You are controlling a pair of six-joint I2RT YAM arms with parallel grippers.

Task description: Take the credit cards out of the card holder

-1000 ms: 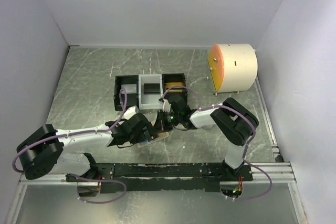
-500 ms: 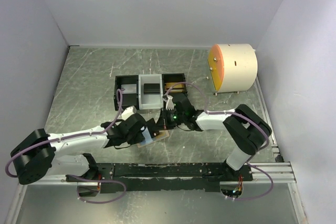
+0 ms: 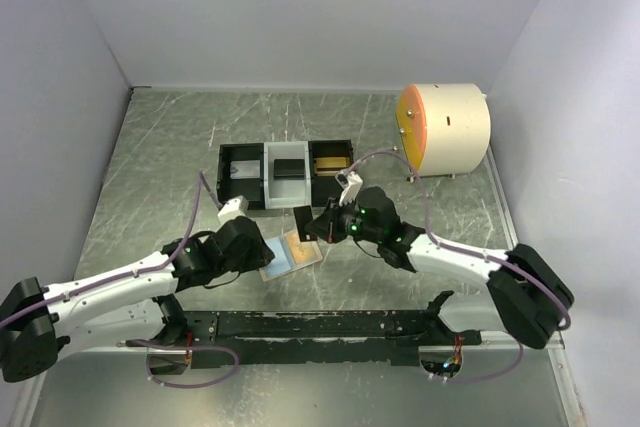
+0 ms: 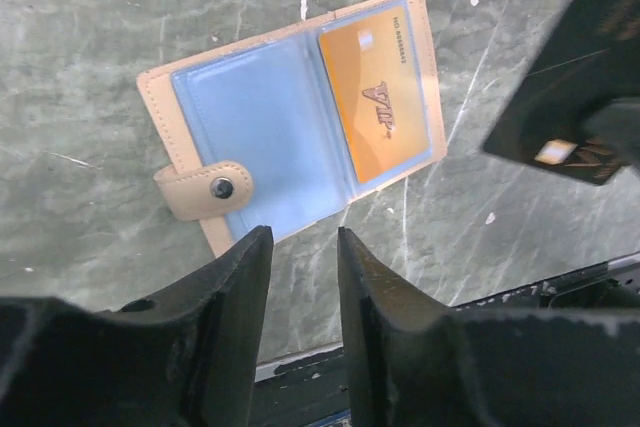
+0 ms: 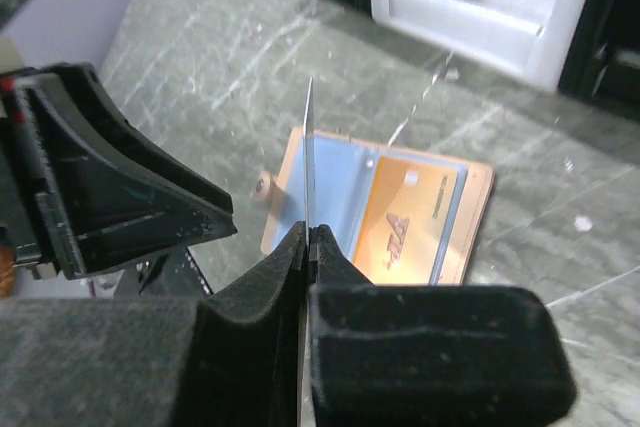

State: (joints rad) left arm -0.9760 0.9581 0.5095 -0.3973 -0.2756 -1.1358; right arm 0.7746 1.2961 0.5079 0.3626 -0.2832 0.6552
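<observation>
The card holder (image 3: 293, 254) lies open on the table, tan rim up and pale blue inside. A gold credit card (image 4: 378, 107) sits in its right slot, also seen in the right wrist view (image 5: 405, 217). My right gripper (image 3: 318, 222) is shut on a black credit card (image 3: 303, 222) and holds it above the holder. The card shows edge-on between the fingers (image 5: 310, 137) and at the upper right of the left wrist view (image 4: 570, 77). My left gripper (image 4: 303, 242) is open and empty, just near-left of the holder (image 4: 290, 117).
A three-compartment black-and-white tray (image 3: 266, 187) stands behind the holder, with a black card (image 3: 289, 168) in the middle bin and a gold card (image 3: 331, 162) in the right bin. A cream and orange drum (image 3: 445, 129) stands at the back right.
My left gripper has let go of the card holder and moved up. The holder now lies flat and open. My right gripper has lifted the black card away from it.
</observation>
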